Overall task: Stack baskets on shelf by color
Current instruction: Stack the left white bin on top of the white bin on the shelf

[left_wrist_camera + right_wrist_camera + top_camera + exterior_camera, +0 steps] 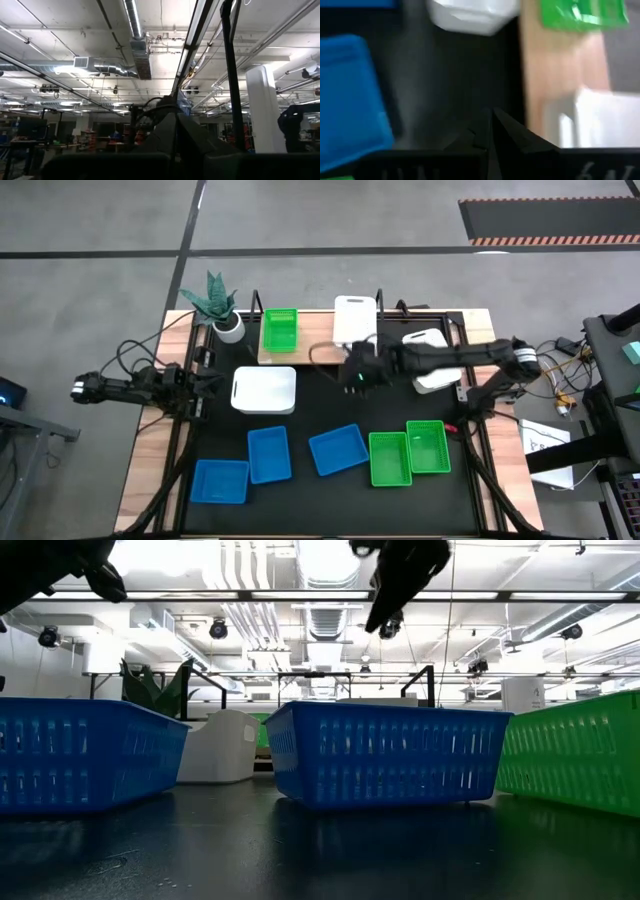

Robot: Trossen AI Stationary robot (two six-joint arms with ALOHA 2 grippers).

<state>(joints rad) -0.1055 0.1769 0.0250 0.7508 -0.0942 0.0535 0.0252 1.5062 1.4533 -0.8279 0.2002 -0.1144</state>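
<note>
The right gripper (357, 375), fingers together and empty, is hovering just off the shelf (268, 352), farther than the parked left arm from the white basket (264, 391).

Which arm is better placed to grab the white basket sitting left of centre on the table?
Probably left. The left tool rests right beside the white basket; the right tool, shut and empty, hovers farther off near the shelf.
</note>
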